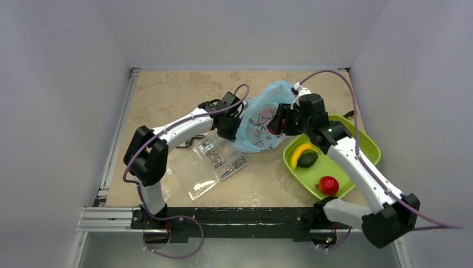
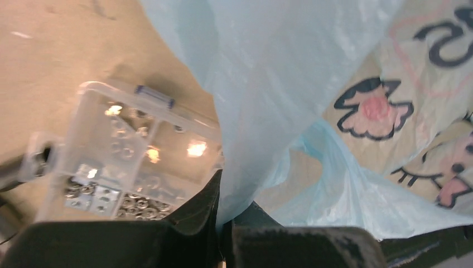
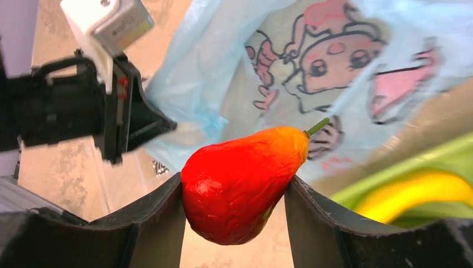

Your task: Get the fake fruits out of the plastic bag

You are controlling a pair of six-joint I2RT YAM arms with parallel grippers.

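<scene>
Pinching a fold of the plastic bag (image 1: 259, 120), the left tool (image 2: 225, 218) is pressed tight together on the thin film. The right tool (image 3: 234, 181) has its jaws part-spread and clamped across the fat belly of a red-orange fruit (image 3: 245, 167), at the bag's right side near the lime-green tray (image 1: 365, 148).

That fruit looks hard, glossy and light, so likely slippery. The wide middle is the place to grip, not the tapering stem end. The bag is limp and crinkly, and only its edge gives purchase.

The banana (image 1: 301, 153), dark green fruit (image 1: 308, 160) and red fruit (image 1: 328, 185) lie in the tray on the bench (image 1: 167, 95). Is anything left inside the bag? Can't tell, because the folds and print hide it.
</scene>
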